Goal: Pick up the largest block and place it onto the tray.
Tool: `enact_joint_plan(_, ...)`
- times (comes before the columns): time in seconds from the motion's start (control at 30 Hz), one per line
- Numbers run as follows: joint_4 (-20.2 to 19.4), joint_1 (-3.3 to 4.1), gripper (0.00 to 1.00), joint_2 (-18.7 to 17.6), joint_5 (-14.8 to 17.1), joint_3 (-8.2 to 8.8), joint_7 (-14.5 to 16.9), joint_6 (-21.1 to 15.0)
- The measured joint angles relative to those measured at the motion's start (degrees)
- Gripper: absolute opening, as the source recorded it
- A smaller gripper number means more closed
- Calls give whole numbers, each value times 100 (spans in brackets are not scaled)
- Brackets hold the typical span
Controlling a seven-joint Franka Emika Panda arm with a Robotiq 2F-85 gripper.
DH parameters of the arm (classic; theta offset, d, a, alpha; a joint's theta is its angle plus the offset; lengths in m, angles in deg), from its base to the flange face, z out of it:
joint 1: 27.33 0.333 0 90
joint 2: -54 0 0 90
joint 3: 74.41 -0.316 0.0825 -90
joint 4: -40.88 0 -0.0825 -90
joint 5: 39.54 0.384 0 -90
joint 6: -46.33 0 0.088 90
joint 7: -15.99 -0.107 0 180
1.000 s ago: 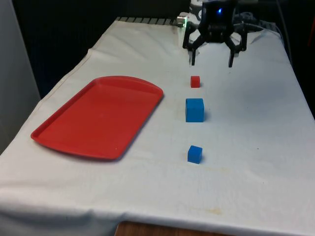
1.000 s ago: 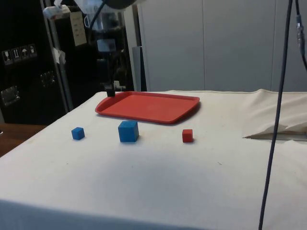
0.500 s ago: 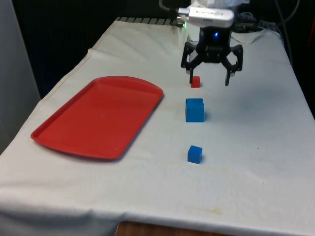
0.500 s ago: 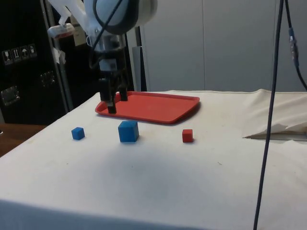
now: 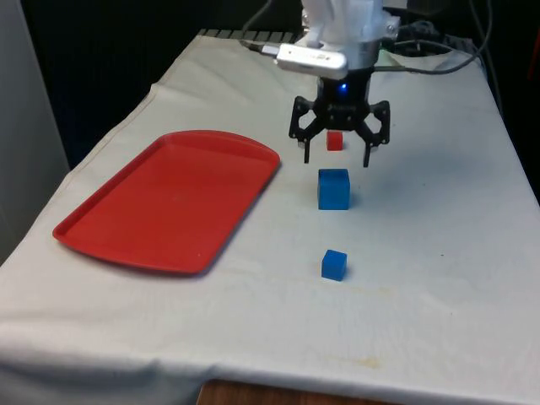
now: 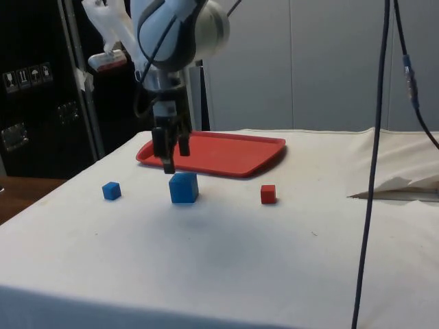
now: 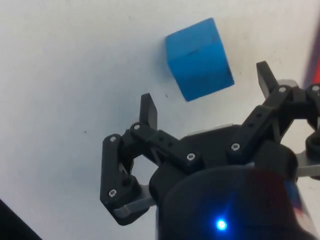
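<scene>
Jaws (image 5: 336, 159) hang spread wide above the big blue block (image 5: 334, 188), empty, fingers pointing down; that width looks chosen so they can straddle the block when lowered, since it is the largest of the three and needs the room; in the side view the jaws (image 6: 174, 160) sit just over the block (image 6: 184, 188), near its side towards the small blue block, so a little centring seems wanted before descent; the wrist view puts the block (image 7: 199, 59) ahead of the fingertips rather than between them, which fits that reading. Block rests flat on the desk (image 5: 439, 219), middle of a row; beyond the block, towards the robot, lies the small red block (image 5: 335, 141), and on the block's near side the small blue block (image 5: 334, 264), each well apart from it, so neither should foul the fingers; the red tray (image 5: 173, 198) lies to the front view's left of the block, bare, ready to receive it.
</scene>
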Motion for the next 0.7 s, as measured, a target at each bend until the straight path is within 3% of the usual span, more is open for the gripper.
enact_joint_plan(0.7, 57, -17, 100, -447, 315, -109, 201, -178)
